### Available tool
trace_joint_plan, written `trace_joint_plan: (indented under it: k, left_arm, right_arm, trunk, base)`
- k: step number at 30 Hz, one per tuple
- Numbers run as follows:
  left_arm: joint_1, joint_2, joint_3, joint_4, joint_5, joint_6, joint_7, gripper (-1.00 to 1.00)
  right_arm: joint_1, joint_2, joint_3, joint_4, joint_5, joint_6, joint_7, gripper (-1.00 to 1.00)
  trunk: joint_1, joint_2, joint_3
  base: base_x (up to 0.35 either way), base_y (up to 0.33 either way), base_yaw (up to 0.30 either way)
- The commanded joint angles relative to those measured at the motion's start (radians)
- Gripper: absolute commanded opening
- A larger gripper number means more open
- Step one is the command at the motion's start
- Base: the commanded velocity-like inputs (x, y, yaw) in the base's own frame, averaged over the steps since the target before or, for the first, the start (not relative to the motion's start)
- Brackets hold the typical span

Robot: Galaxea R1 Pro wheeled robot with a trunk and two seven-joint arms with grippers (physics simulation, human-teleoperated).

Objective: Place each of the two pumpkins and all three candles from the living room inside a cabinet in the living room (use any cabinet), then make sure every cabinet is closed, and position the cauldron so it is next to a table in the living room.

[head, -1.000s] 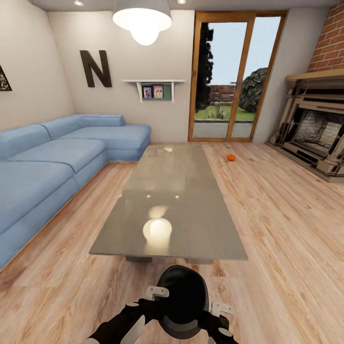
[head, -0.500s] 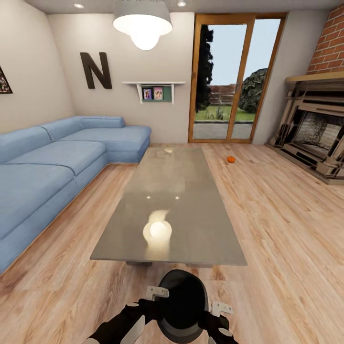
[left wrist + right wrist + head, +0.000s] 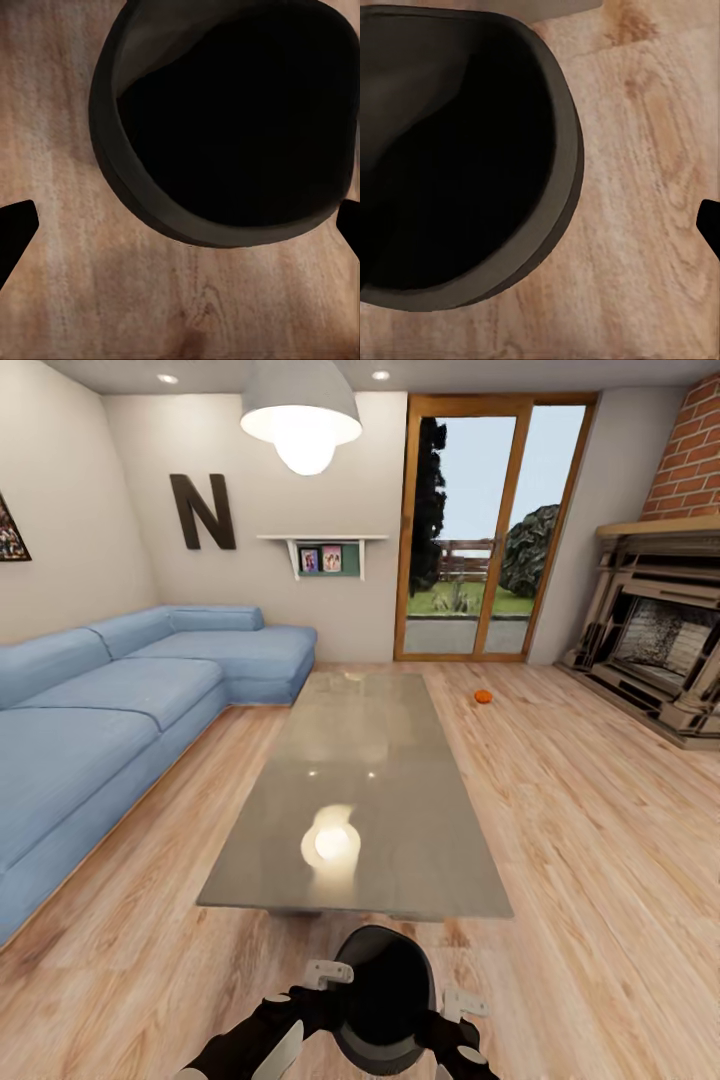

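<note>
The round black matt cauldron (image 3: 382, 996) sits between both claws, whose grip I cannot tell, with the long glossy grey table (image 3: 365, 780) at twelve o'clock.

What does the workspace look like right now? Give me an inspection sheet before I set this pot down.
Surface: wood plank floor; glossy grey table just ahead, its top bare apart from the lamp's reflection.
Job's things: black cauldron between the two arms, at the table's near end, whether it rests on the floor cannot be told; one orange pumpkin on the floor beyond the table's right side.
Clutter: nothing seen.
Grippers: left gripper and right gripper flank the cauldron; open or shut cannot be told.
Cables: nothing seen.
Surroundings: blue sofa left, fireplace right, glass door ahead, ceiling lamp overhead.
</note>
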Motion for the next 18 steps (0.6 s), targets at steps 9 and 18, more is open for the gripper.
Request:
trace_joint_plan:
  k: [9,18]
  left_arm:
    - [-0.001,0.001,-0.006,-0.003,0.009,0.003,0.006,1.0]
    - [-0.001,0.001,-0.005,-0.003,0.009,0.003,0.006,1.0]
  right_arm:
    - [-0.001,-0.001,0.007,0.0,-0.011,-0.005,-0.006,1.0]
    - [0.0,-0.001,0.007,0.0,-0.011,-0.007,-0.004,1.0]
  trunk:
    - [-0.035,0.063,0.027]
    - [-0.07,0.126,0.056]
  base:
    - [-0.04,0.012,0.0]
    - [-0.009,0.0,-0.004]
